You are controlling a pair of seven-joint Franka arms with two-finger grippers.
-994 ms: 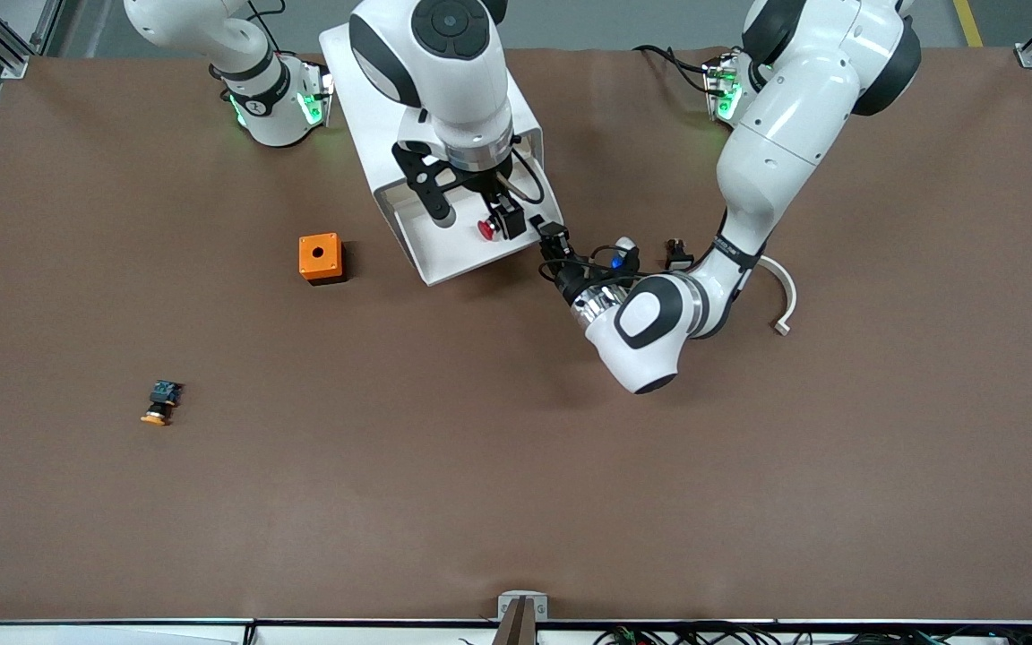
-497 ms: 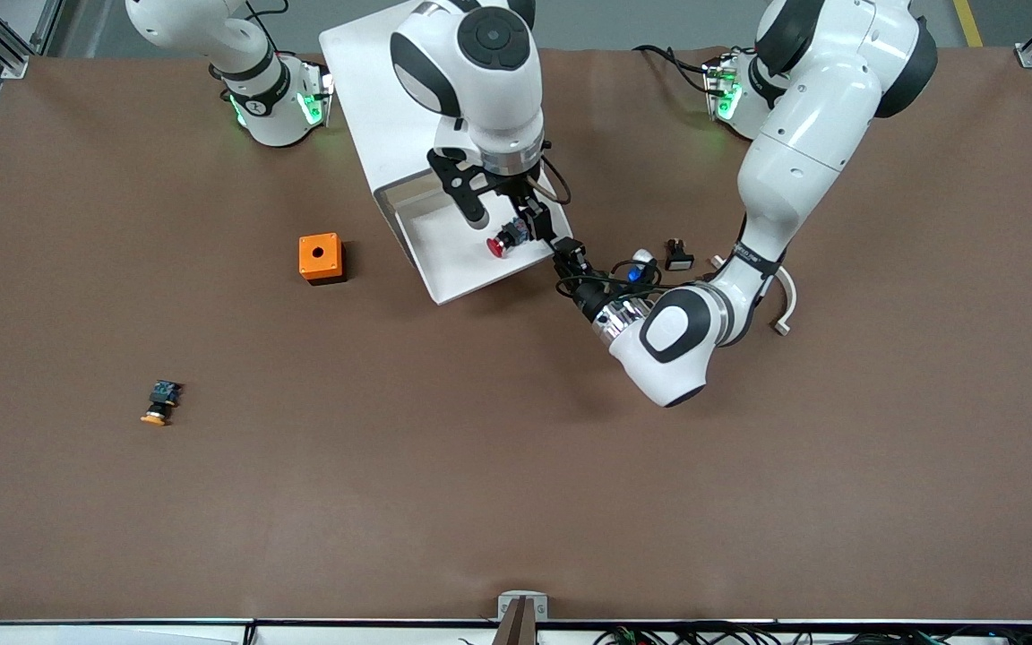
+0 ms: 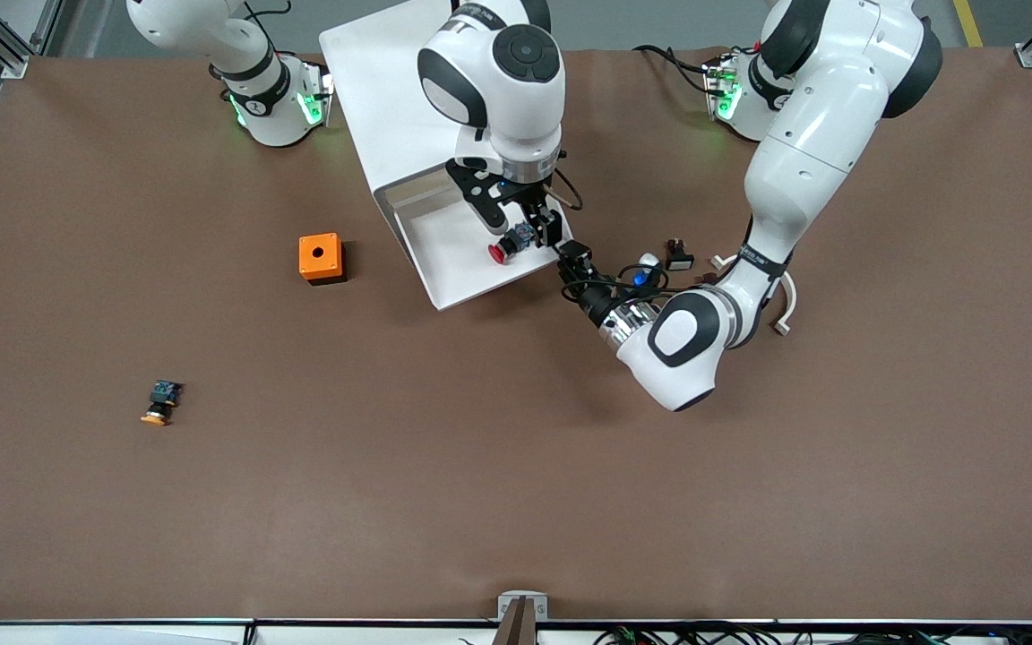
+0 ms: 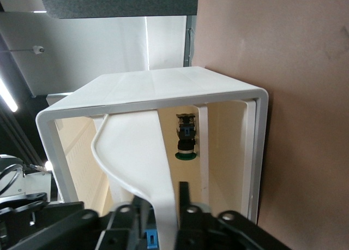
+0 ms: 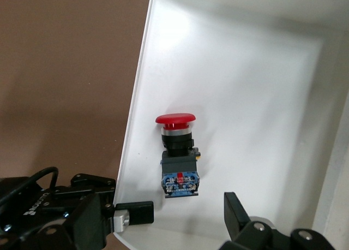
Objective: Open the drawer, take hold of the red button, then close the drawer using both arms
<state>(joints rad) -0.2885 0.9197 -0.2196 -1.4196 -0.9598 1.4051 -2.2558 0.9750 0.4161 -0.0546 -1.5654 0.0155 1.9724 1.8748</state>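
Button (image 5: 177,154) in drawer (image 5: 262,81), half-hidden under right hand (image 3: 520,231)

- Even, bright overhead light covers the brown surface (image 3: 516,466) in the front view; shadows under the arms are soft and short.
- Green indicator lights glow at both arm bases.
- In the left wrist view a ceiling strip lamp glares at the edge, and the cabinet (image 4: 163,91) interior looks warm yellowish.
- The right wrist view shows a bright glare patch on the white drawer (image 5: 262,70) floor; the nearest tool parts are slightly soft.

Orange box (image 3: 320,257), orange-capped button (image 3: 159,404)
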